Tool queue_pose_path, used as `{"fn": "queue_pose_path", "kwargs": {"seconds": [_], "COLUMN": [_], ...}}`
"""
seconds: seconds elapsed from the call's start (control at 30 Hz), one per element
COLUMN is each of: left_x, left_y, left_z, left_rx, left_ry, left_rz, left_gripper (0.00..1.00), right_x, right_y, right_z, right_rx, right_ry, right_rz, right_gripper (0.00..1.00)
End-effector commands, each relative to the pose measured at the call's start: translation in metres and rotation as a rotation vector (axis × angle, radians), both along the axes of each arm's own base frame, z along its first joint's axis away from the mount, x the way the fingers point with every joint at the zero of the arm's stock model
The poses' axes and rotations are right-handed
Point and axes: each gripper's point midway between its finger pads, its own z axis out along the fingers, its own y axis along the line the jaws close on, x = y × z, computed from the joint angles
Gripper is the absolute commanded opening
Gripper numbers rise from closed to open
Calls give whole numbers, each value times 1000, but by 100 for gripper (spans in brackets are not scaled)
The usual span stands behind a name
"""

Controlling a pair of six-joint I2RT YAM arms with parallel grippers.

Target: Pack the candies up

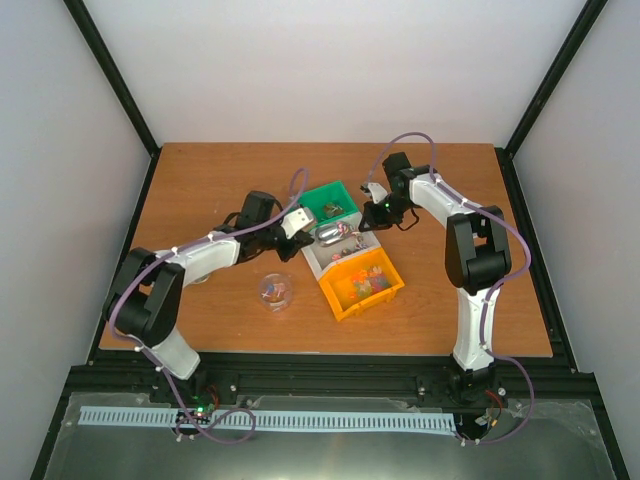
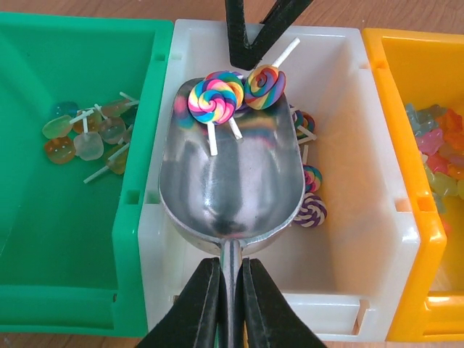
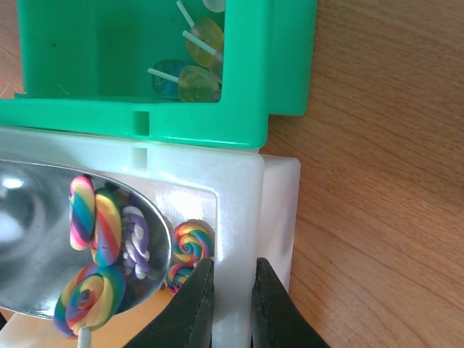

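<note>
My left gripper (image 2: 230, 268) is shut on the handle of a metal scoop (image 2: 230, 181), whose bowl lies inside the white bin (image 2: 348, 239). Three rainbow swirl lollipop candies (image 2: 225, 94) sit at the scoop's far end. More swirl candies (image 2: 310, 206) lie on the bin floor beside the scoop. My right gripper (image 3: 232, 270) is shut across the white bin's far wall (image 3: 239, 210), one finger inside and one outside. In the top view the left gripper (image 1: 306, 228) and the right gripper (image 1: 376, 213) meet at the white bin (image 1: 322, 262).
A green bin (image 2: 65, 239) with translucent lollipops (image 2: 87, 134) adjoins the white bin on the left. An orange bin (image 2: 413, 239) with small bright candies (image 2: 435, 152) adjoins it on the right. A small clear jar (image 1: 274, 291) stands on the wooden table (image 1: 200, 190) near the left arm.
</note>
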Motion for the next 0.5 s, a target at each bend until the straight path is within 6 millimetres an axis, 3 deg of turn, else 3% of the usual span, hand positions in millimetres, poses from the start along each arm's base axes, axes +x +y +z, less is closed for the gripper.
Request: {"fn": "queue_pose_path", "kwargs": {"seconds": [0.0, 0.47], "left_x": [-1, -40], "left_y": [0, 48], "left_z": [22, 68], "left_rx": [-36, -43], "left_ry": [-50, -45], "left_rz": [-29, -25], "left_gripper": [1, 1], "right_x": [-6, 0], "right_y": [-9, -13], "right_z": [-16, -16], "right_rx": [-39, -59], "right_ry": [39, 11], "right_rz": [12, 18], "right_gripper": [3, 3]}}
